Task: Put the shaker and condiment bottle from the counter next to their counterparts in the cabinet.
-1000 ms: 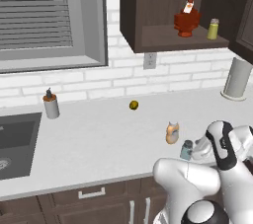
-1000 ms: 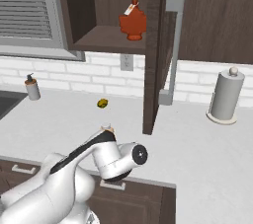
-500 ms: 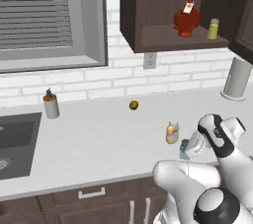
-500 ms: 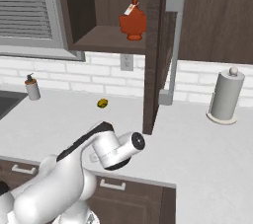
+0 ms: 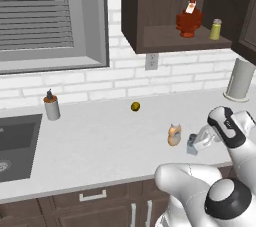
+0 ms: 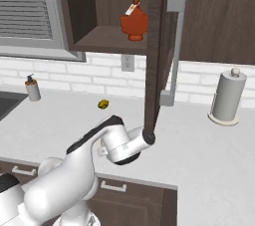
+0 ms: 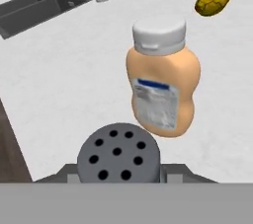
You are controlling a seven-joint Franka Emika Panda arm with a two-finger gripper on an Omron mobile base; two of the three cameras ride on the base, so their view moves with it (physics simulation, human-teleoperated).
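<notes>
The shaker, pale blue-grey with a dark grey holed cap, is held just off the counter near its front edge. My gripper is shut on the shaker from the right. In the hand view the cap sits low at the centre, right at the gripper. Just left of the shaker stands the condiment bottle, orange-tan with a pale top, free of the gripper. On the shelf of the open cabinet stand the counterparts: a dark red bottle and a yellow-green shaker.
The cabinet door hangs open over the counter, close above my arm. A paper towel roll stands at the back right. A small yellow-brown item lies near the wall, a grey dispenser stands beside the sink.
The jaws have closed from wide open onto the shaker. The wrist has turned a little; the shaker is lifted slightly and the bottle stands where it was.
</notes>
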